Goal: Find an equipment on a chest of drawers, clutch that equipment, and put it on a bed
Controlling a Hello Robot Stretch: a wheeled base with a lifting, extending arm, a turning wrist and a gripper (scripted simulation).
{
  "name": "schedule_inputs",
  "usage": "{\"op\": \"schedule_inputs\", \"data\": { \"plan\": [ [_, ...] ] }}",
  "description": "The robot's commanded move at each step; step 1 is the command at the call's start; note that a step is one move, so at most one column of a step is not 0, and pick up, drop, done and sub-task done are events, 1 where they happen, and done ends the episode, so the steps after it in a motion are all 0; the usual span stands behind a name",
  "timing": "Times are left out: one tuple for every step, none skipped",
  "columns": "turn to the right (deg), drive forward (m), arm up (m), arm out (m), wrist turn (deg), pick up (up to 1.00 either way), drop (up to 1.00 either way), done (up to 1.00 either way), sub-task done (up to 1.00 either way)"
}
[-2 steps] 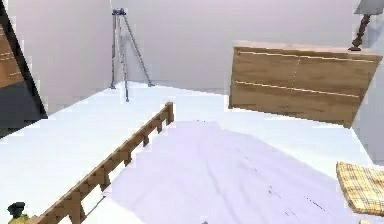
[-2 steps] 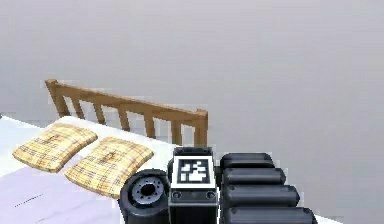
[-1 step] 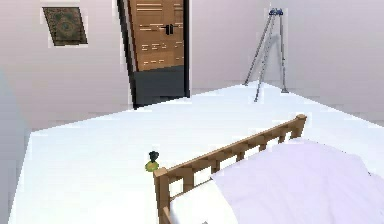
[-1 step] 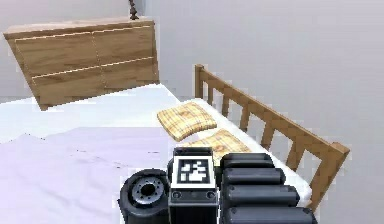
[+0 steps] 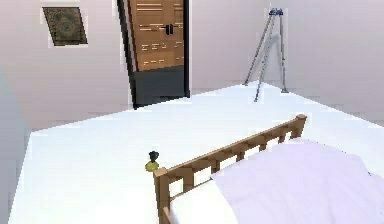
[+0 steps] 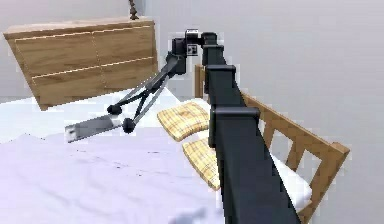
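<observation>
In the arm side view my dark arm point(image 6: 235, 130) reaches out over a bed point(image 6: 90, 185) with a white sheet. The gripper point(image 6: 120, 116) points down toward the view's left, its thin fingers point(image 6: 150, 90) ending just above the sheet. A flat grey thing point(image 6: 93, 128) lies at the fingertips, right over the bed; I cannot tell whether the gripper holds it. Behind stands a wooden chest of drawers point(image 6: 85, 55). The forward view has the bed's wooden end rail point(image 5: 235, 155) and sheet point(image 5: 300, 185).
Two tan pillows point(image 6: 185, 120) lie against the wooden headboard point(image 6: 295, 145). The forward view holds a wooden door point(image 5: 157, 45), a framed picture point(image 5: 65, 25), a grey tripod point(image 5: 272, 50) by the wall, a small dark thing point(image 5: 153, 160) at the bed's corner, and pale open floor.
</observation>
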Motion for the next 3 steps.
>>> {"op": "schedule_inputs", "data": {
  "plan": [
    [0.0,0.00,0.00,0.00,39.0,0.00,0.00,0.00,0.00],
    [0.0,0.00,-0.40,0.00,0.0,0.00,0.00,0.00,0.00],
    [0.0,0.00,-0.32,0.00,0.0,0.00,0.00,0.00,0.00]
  ]
}}
